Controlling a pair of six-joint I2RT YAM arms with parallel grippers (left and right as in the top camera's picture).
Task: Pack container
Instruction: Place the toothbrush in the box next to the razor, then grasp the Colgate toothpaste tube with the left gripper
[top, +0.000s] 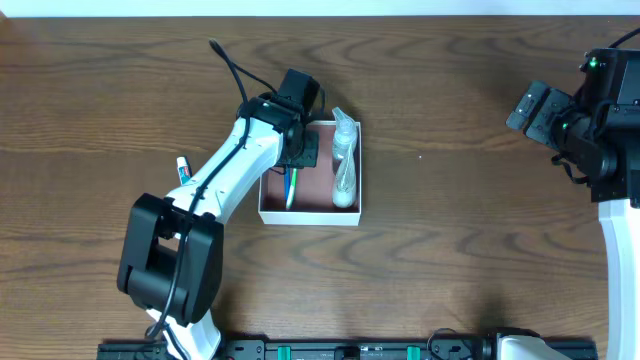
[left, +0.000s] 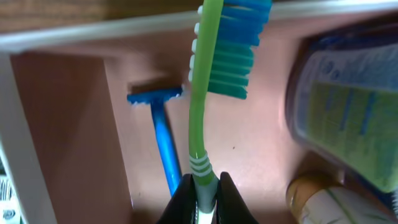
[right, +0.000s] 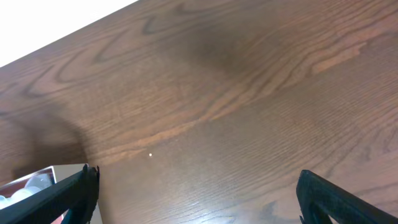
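The container (top: 355, 172) is a shallow white-walled box with a pink-brown floor (left: 261, 155) at the table's middle. My left gripper (left: 203, 193) is inside it, shut on a green toothbrush (left: 200, 93) with a blue-green bristle head, held over the floor. A blue razor (left: 163, 140) lies on the floor beside it. A clear bottle (top: 344, 160) lies along the container's right side; its label (left: 348, 118) shows in the left wrist view. My right gripper (right: 196, 193) is open and empty over bare table, far right of the container (right: 37, 180).
A small tube (top: 183, 170) lies on the table left of the container, beside my left arm. A tan-capped item (left: 317, 196) sits in the container near the bottle. The right arm's base (top: 440, 348) stands at the far right.
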